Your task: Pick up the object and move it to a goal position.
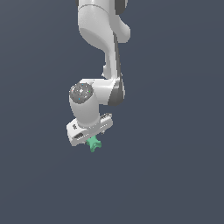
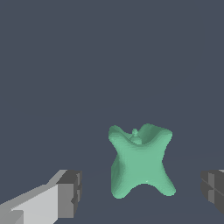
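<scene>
The object (image 1: 93,144) is a small teal-green, four-pointed star piece lying on the dark floor, directly under the white hand. In the wrist view the object (image 2: 140,164) sits between the two fingers with its points spread. My gripper (image 2: 143,192) is open around it. One grey pad (image 2: 70,194) stands apart from the object on one side, and the other pad (image 2: 213,189) is farther off on the opposite side. Neither pad touches the piece. In the exterior view my gripper (image 1: 91,139) is low over the object, and the hand hides its fingers.
The floor (image 1: 175,175) is a plain dark blue-grey surface with no visible edges or other objects. The white arm links (image 1: 103,52) rise from the hand toward the top of the exterior view.
</scene>
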You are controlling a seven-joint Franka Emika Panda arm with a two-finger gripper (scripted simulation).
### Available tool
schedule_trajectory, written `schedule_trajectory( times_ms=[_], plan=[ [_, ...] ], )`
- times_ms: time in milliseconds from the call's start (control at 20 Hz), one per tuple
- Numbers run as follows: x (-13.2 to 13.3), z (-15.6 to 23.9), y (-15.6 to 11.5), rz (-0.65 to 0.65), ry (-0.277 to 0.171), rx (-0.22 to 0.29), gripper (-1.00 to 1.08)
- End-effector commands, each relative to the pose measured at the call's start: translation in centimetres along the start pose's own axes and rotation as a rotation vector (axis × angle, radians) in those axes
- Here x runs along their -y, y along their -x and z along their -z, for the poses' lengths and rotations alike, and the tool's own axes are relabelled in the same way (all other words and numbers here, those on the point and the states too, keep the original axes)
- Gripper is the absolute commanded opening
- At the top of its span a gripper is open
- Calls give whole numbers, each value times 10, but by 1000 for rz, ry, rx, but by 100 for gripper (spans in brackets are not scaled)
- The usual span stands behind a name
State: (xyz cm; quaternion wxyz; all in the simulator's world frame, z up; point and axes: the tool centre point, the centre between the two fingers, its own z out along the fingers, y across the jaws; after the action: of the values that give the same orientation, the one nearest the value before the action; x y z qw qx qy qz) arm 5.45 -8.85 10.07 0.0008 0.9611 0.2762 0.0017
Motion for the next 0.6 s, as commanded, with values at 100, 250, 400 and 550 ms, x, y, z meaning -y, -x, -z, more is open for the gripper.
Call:
schedule_trajectory(
  times_ms=[100,250,400,550],
  plan=[
    [-7,-8,2,40,-2,2,100],
    [-9,-10,3,51,-2,3,100],
    [-9,-10,4,49,-3,3,100],
    [-9,-14,4,49,-3,3,100]
  ],
)
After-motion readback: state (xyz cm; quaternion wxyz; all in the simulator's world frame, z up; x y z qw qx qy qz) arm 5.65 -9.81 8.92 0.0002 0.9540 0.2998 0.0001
